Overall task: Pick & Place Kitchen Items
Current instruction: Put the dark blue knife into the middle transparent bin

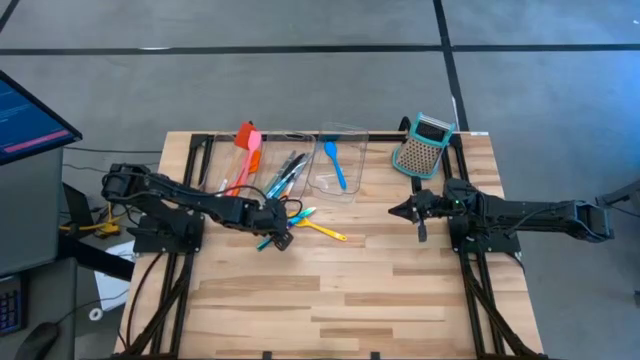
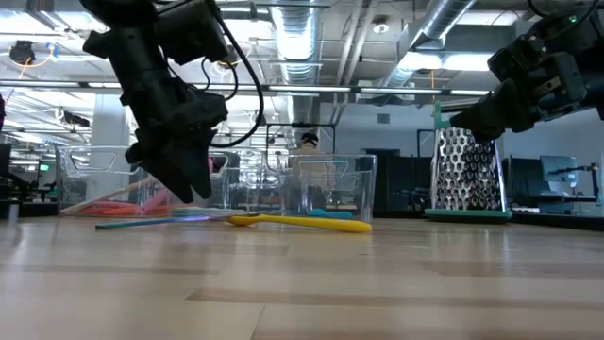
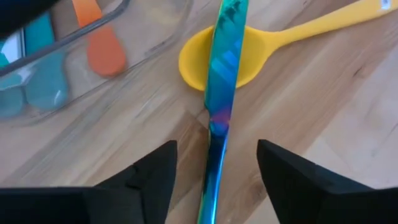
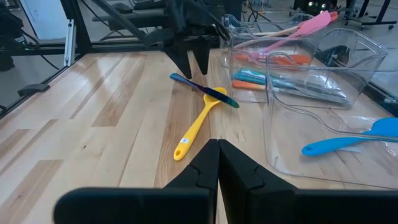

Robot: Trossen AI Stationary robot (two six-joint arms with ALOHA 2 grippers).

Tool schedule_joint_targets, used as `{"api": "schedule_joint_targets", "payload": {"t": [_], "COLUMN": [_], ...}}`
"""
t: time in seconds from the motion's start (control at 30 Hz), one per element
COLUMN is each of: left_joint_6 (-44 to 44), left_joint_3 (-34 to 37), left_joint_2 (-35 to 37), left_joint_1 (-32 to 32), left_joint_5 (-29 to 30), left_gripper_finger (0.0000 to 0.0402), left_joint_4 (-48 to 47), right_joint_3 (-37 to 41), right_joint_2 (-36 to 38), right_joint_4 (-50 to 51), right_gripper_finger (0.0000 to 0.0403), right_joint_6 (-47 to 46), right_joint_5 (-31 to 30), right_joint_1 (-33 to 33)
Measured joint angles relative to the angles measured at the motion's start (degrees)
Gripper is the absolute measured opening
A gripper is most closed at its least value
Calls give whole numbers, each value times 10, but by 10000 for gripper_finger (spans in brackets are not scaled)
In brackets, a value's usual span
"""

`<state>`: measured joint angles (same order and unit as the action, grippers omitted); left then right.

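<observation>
The left gripper (image 1: pixel 281 238) hangs over the table (image 1: pixel 350 300) just in front of the clear bins, its two dark fingers (image 3: pixel 146 177) spread apart with nothing between their pads. Straight below the gap between them lies an iridescent teal-blue utensil (image 3: pixel 219 93), flat on the wood; in the left wrist view it runs lengthwise through the gap and its far part crosses over the bowl of the yellow spoon (image 3: pixel 214 59), touching it. The yellow spoon's handle points away from this gripper toward the table's middle, where bare boards lie open on every side of it. Close beside the gripper's far side stands the wall of the middle bin (image 1: pixel 285 170), which holds several slim utensils, teal, orange and dark; the left bin (image 1: pixel 215 165) beside it carries the red and pink spatulas (image 1: pixel 250 145), their heads sticking out over its rim. The next bin (image 1: pixel 338 165) holds a single blue spoon (image 1: pixel 334 163). The right gripper (image 1: pixel 420 225) waits well apart on the table's right side, its fingers pressed together on nothing, with the box grater (image 1: pixel 422 147) standing upright beyond it near the back edge. Between the two grippers and all along the near edge the tabletop is open wood.
</observation>
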<state>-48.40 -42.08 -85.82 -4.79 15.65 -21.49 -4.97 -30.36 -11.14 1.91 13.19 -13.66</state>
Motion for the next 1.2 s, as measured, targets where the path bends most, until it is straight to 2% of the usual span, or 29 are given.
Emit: {"api": "schedule_joint_targets", "payload": {"t": [0.13,0.3,0.53,0.8,0.93,1.2], "left_joint_6": [1,1,2,37,38,38], "left_joint_3": [19,45,73,72,71,72], "left_joint_2": [0,0,-6,-60,-83,-82], "left_joint_1": [0,0,0,0,4,4], "left_joint_5": [1,3,11,30,33,26], "left_gripper_finger": [232,239,235,234,235,214], "left_joint_4": [21,75,117,196,203,203], "right_joint_3": [0,0,0,0,0,0], "right_joint_2": [0,0,0,0,0,0], "right_joint_4": [0,0,-1,-16,-16,-16], "right_gripper_finger": [3,3,3,3,3,3], "right_joint_6": [0,0,0,0,0,0], "right_joint_5": [0,0,0,0,0,0], "right_joint_1": [0,0,0,0,0,0]}}
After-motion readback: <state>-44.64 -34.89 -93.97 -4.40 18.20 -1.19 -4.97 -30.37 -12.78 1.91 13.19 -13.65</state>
